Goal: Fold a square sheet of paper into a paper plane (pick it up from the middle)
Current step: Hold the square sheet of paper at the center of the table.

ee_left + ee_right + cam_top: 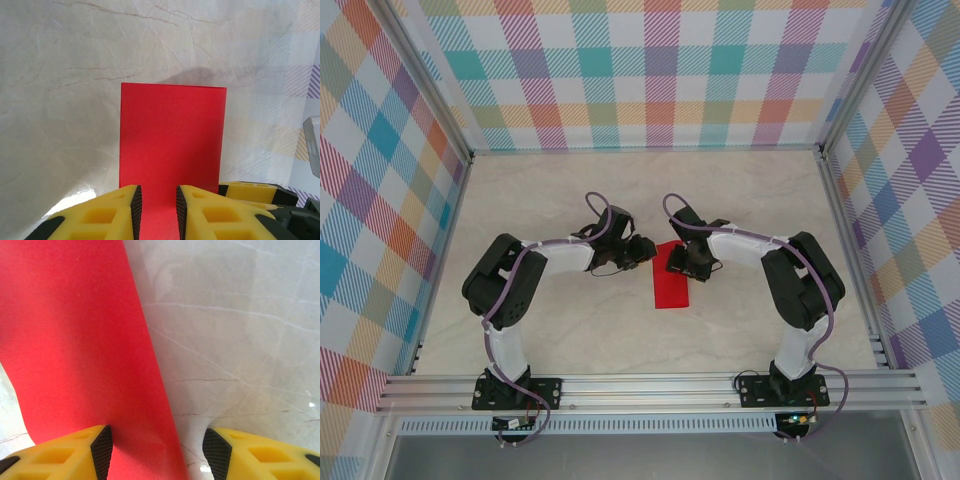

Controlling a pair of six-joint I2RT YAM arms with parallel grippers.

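Folding looks barely begun. From above, the square sheet of paper lies on the table as a narrow red rectangle, apparently halved once. At the left wrist, the left gripper straddles its near edge, jaws narrowly parted and pinching nothing. At the right wrist, the right gripper gapes across the paper's long edge. Nose and wing folds remain.

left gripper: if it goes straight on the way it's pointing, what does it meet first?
The red sheet of paper: it lies between the parted jaws of the left gripper and stretches ahead, with bare table beyond its far edge. Height above the sheet is unclear, so contact could be immediate.
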